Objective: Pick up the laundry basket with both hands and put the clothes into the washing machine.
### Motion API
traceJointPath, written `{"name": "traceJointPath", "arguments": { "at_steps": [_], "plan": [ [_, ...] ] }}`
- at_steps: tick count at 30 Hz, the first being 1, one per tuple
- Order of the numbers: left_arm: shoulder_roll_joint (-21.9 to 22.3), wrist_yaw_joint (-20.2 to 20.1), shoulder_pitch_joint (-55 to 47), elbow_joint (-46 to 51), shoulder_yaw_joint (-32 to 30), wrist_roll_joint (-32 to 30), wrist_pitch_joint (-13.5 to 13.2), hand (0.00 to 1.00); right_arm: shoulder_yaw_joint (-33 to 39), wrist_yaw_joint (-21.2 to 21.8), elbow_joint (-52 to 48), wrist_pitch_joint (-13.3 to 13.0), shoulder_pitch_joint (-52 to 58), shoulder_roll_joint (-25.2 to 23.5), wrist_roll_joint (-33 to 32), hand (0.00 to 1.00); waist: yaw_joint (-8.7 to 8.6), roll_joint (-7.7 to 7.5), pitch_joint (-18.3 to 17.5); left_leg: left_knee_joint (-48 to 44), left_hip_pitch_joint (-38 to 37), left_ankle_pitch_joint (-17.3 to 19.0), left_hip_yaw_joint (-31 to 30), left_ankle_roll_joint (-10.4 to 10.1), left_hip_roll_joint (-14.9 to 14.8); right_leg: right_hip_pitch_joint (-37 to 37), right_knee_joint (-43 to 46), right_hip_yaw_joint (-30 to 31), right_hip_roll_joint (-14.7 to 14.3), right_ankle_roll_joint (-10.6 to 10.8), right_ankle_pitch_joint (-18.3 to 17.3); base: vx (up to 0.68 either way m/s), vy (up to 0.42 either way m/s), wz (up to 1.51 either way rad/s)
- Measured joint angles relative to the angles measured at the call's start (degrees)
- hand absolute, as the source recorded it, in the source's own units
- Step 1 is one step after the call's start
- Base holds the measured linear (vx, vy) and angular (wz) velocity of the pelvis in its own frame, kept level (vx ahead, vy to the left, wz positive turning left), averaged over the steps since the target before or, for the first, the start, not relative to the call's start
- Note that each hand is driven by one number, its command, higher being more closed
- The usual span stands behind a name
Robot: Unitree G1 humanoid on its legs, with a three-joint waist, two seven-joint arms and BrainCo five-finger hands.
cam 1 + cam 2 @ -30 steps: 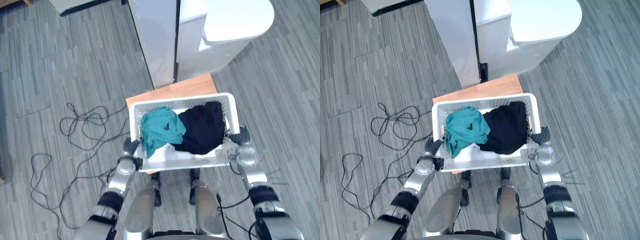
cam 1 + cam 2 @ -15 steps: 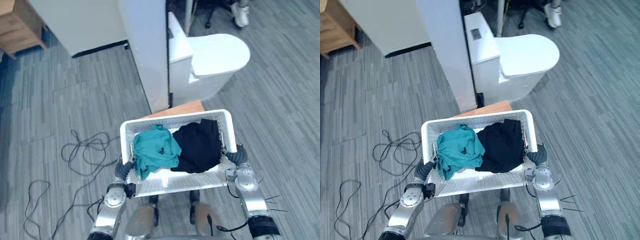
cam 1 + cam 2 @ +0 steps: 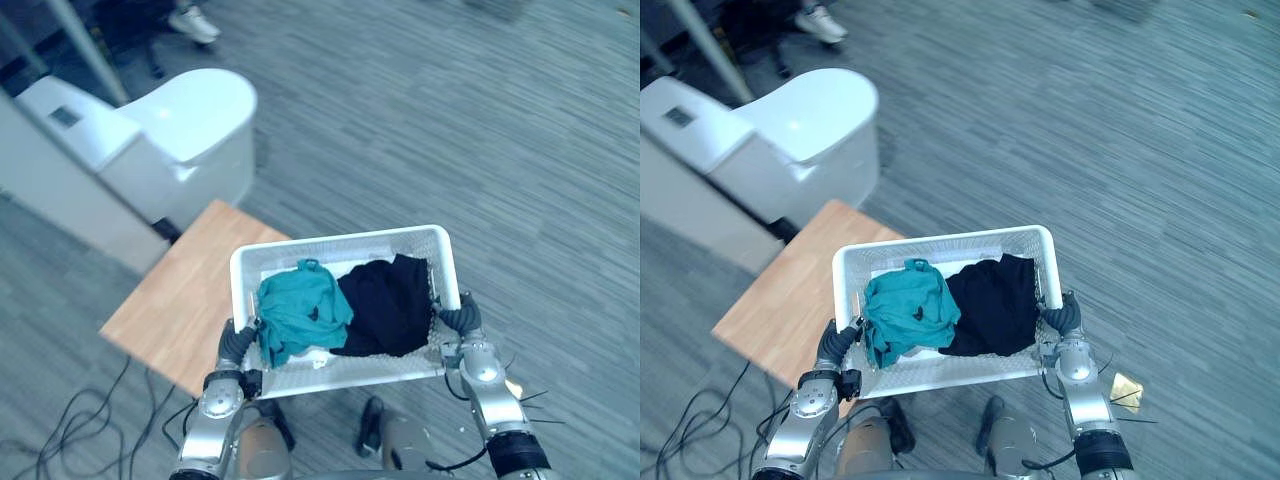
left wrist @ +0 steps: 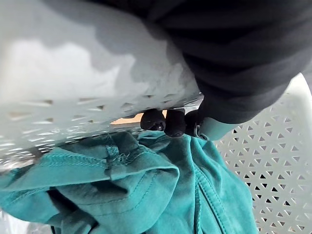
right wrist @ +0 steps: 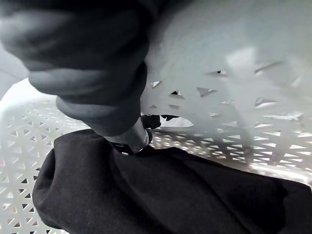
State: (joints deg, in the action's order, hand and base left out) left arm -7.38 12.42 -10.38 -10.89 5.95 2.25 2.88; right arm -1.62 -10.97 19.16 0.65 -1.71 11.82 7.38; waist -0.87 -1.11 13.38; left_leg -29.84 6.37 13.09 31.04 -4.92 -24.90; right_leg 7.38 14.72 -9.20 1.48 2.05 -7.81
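Left eye view: laundry basket [image 3: 345,242] crosswise, left robot hand [image 3: 233,346], right robot hand [image 3: 457,320] gripping.

Grey plank floor [image 3: 450,120], low wooden table [image 3: 170,300], white toilet [image 3: 190,120].

Perforated white plastic basket [image 3: 340,246], soft teal cloth [image 3: 300,312], black cloth [image 3: 388,305], matt wooden tabletop [image 3: 175,300].

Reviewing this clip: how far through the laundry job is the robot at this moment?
Done: the laundry basket is picked up and hangs partly past the edge of the wooden table. In hand: the left hand and right hand each curl fingers through a side handle slot and carry it. Loaded: the teal garment and black garment both lie inside the basket, so the loading step is done.
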Motion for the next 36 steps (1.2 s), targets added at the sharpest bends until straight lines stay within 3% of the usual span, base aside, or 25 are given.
{"name": "traceJointPath", "arguments": {
  "at_steps": [1,2,4,5,7,10,11,12,13,15,16,18,19,21,22,25,26,27,28,29,31,32,33,34,36],
  "plan": [
    [0.34,-0.02,-0.43,0.01,0.02,0.00,0.25,1.00,-0.01,0.00,0.00,0.07,0.34,0.06,0.01,1.00,0.02,0.21,-0.13,-2.80,-0.18,0.07,-0.25,2.12,-1.53,-0.62,0.00,1.27,-1.29,-0.49,-0.17,0.19,-0.257,-1.33],
    [0.91,-0.11,-1.09,0.01,0.05,0.00,0.58,1.00,0.03,-0.01,-0.36,0.46,1.02,0.26,0.01,1.00,0.04,0.30,-0.13,-10.04,0.72,-1.35,-3.35,7.40,-3.74,-2.43,-0.15,3.87,-3.09,-1.33,-0.59,0.20,-0.169,-1.30],
    [1.98,-0.08,-1.69,0.11,0.11,0.05,0.58,1.00,0.13,-0.06,-1.38,0.85,1.73,1.64,0.01,1.00,0.40,0.58,-0.19,-18.40,4.01,0.38,-12.65,4.64,-0.32,-4.60,-0.55,8.32,-3.47,-2.33,-1.17,0.21,-0.039,-1.19],
    [2.99,0.05,-2.16,0.27,0.05,0.33,0.49,1.00,0.14,-0.06,-2.73,0.99,1.78,2.33,0.04,1.00,0.71,1.11,-0.15,-20.54,6.19,1.98,-16.95,4.00,4.17,-5.65,-1.52,11.04,-3.45,-3.09,-1.67,0.20,0.140,-1.13],
    [3.85,0.01,-2.67,0.34,-0.10,0.64,0.37,1.00,0.16,-0.04,-3.44,1.00,2.13,2.43,0.12,1.00,2.16,1.97,-0.53,-18.60,9.32,3.30,-19.52,4.32,9.38,-6.80,-3.02,14.48,-3.46,-3.28,-2.21,0.18,0.161,-0.96],
    [4.12,-0.50,-3.69,1.11,-1.14,0.66,0.28,1.00,0.10,0.05,-3.77,1.05,2.20,2.25,0.52,1.00,3.26,3.17,-0.51,-4.08,15.42,2.09,-22.56,2.46,16.30,-8.23,-4.93,17.06,-1.86,-1.24,-3.45,0.26,0.263,-0.56],
    [4.36,-1.15,-3.94,1.25,-1.57,0.63,0.32,1.00,0.23,0.02,-3.71,1.11,2.25,1.90,0.52,1.00,3.97,3.74,-0.32,0.39,16.27,-3.17,-23.28,2.17,18.08,-8.94,-5.02,17.95,-0.60,0.64,-4.65,0.37,0.297,-0.43],
    [4.06,-1.35,-4.16,1.25,-1.94,0.51,0.41,1.00,0.18,-0.12,-3.69,1.25,2.78,1.04,0.54,1.00,4.82,2.12,-0.58,3.36,14.07,-3.20,-21.18,4.28,20.86,-9.40,-5.99,18.99,1.67,0.59,-5.58,0.41,0.279,-0.25],
    [4.05,-1.30,-4.17,1.46,-2.12,0.45,0.42,1.00,0.14,-0.14,-3.78,1.24,2.75,0.87,0.55,1.00,4.72,1.91,-0.75,3.37,14.08,-2.84,-20.70,4.42,21.54,-9.63,-6.30,18.90,2.47,0.26,-5.13,0.46,0.246,-0.09],
    [4.15,-1.22,-5.25,2.51,-2.86,0.43,0.46,1.00,-0.15,0.00,-3.70,1.40,1.66,0.58,1.20,1.00,5.75,2.60,-0.88,-2.41,15.05,0.90,-18.78,10.98,21.45,-10.90,-6.35,18.55,3.82,2.71,-4.59,0.38,0.249,-0.20],
    [4.16,-1.18,-5.25,2.44,-3.38,0.43,0.61,1.00,-0.11,-0.03,-3.72,1.40,1.70,-0.23,1.61,1.00,6.18,2.26,-1.05,-3.34,14.28,3.18,-18.03,11.50,22.07,-10.77,-3.85,18.48,4.54,4.87,-5.90,0.37,0.302,-0.26],
    [3.95,-1.17,-5.26,2.18,-3.22,0.38,0.65,1.00,1.13,-0.02,-3.70,1.43,2.12,-1.63,2.78,1.00,5.98,2.02,-1.08,-2.39,10.15,6.92,-16.67,11.68,24.49,-3.39,18.14,19.05,5.54,13.82,-8.97,0.47,0.299,-0.07],
    [3.15,-1.10,-5.60,2.15,-2.54,-0.02,1.23,1.00,1.24,-0.08,-3.68,1.51,3.57,-2.58,2.96,1.00,4.90,1.83,-1.01,-0.62,4.81,8.46,-16.74,11.96,26.85,3.01,37.85,18.13,6.83,13.10,-7.65,0.54,0.245,0.00],
    [2.20,-0.95,-6.16,2.15,-1.54,-0.60,1.50,1.00,1.38,-0.11,-3.67,1.56,5.20,-2.91,2.94,1.00,4.08,2.10,-1.18,3.61,-1.63,8.68,-16.32,12.32,28.37,7.33,46.06,12.98,8.96,8.53,-7.42,0.47,0.171,-0.09],
    [1.68,-0.86,-6.10,2.17,-1.20,-0.64,1.53,1.00,1.39,-0.11,-3.71,1.57,5.49,-3.48,2.90,1.00,2.86,2.35,-1.27,8.06,-5.98,8.65,-16.76,12.41,29.10,10.66,45.71,7.50,9.92,5.18,-8.24,0.38,0.117,-0.08],
    [-0.01,-0.82,-4.51,1.81,0.36,-0.64,1.50,1.00,2.19,-0.13,-4.12,1.56,5.75,-3.55,2.78,1.00,1.37,2.46,-1.29,14.36,-12.02,8.57,-17.64,12.41,29.18,16.84,35.55,-0.37,9.10,2.45,-9.74,0.46,0.097,0.03],
    [-0.17,-0.93,-2.53,0.96,1.41,-0.69,1.52,1.00,3.63,-0.14,-4.32,1.56,5.80,-3.38,2.67,1.00,1.05,3.25,-1.09,17.49,-14.84,8.50,-18.63,12.18,28.82,19.37,23.81,-2.39,7.37,1.42,-7.07,0.69,0.048,0.37],
    [-0.12,-0.93,-0.75,-0.08,2.35,-0.87,1.53,1.00,4.90,-0.31,-4.40,1.60,5.82,-3.52,2.18,1.00,-0.33,3.42,-0.97,20.41,-17.43,8.34,-19.96,11.58,28.56,19.79,6.82,-3.68,5.90,2.66,0.09,0.72,0.027,0.53],
    [-0.18,-0.96,-0.03,-0.54,2.59,-1.26,1.52,1.00,5.34,-0.48,-4.48,1.61,5.84,-3.56,2.17,1.00,-0.93,3.04,-0.82,21.64,-19.12,8.39,-20.74,11.46,28.92,20.11,0.22,-4.56,5.69,2.82,3.07,0.78,-0.010,0.63],
    [0.01,-0.98,1.07,-1.30,2.98,-1.99,1.55,1.00,6.18,-0.61,-4.58,1.61,6.04,-3.50,2.17,1.00,-1.93,2.64,-0.56,22.77,-22.58,9.59,-22.11,9.33,29.10,21.76,-5.25,-5.09,5.40,1.58,7.53,0.73,-0.057,0.57],
    [0.34,-1.02,1.39,-1.62,3.33,-3.02,1.54,1.00,6.41,-1.28,-4.91,1.62,7.16,-3.50,2.18,1.00,-3.20,2.41,-0.75,22.75,-27.81,10.97,-24.24,6.77,28.68,22.22,-8.02,-5.86,4.49,-1.83,10.60,0.81,-0.103,0.50],
    [1.40,-1.02,1.53,-2.22,3.35,-3.14,1.55,1.00,6.49,-1.36,-5.12,1.63,7.59,-2.94,2.18,1.00,-3.53,4.40,-1.18,19.75,-29.72,12.08,-25.43,4.73,26.49,23.17,-2.49,-4.70,3.47,-5.89,19.11,0.90,-0.149,0.19],
    [2.70,-1.04,1.81,-2.71,3.17,-3.53,1.61,1.00,7.15,-1.28,-5.16,1.73,7.62,-2.09,2.17,1.00,-3.23,7.39,-1.87,9.82,-27.09,11.60,-24.98,3.83,23.22,25.30,7.02,-6.63,2.88,-6.73,17.05,0.93,-0.163,0.07],
    [3.00,-1.02,2.06,-2.75,3.19,-3.64,1.63,1.00,7.52,-1.27,-5.27,1.74,7.49,-2.01,2.17,1.00,-3.19,8.66,-1.72,2.25,-24.36,9.58,-24.34,1.39,21.02,24.99,10.14,-7.29,1.98,-7.22,13.71,0.89,-0.185,-0.17],
    [3.97,-0.99,0.69,-2.37,1.94,-3.92,1.66,1.00,6.13,-1.29,-9.64,2.23,9.27,-2.05,2.20,1.00,-1.26,9.67,-1.30,-26.12,-13.73,-14.67,-21.29,2.10,14.54,17.61,13.26,-5.98,-1.67,-6.48,4.75,0.93,-0.183,-0.43]
  ]
}}
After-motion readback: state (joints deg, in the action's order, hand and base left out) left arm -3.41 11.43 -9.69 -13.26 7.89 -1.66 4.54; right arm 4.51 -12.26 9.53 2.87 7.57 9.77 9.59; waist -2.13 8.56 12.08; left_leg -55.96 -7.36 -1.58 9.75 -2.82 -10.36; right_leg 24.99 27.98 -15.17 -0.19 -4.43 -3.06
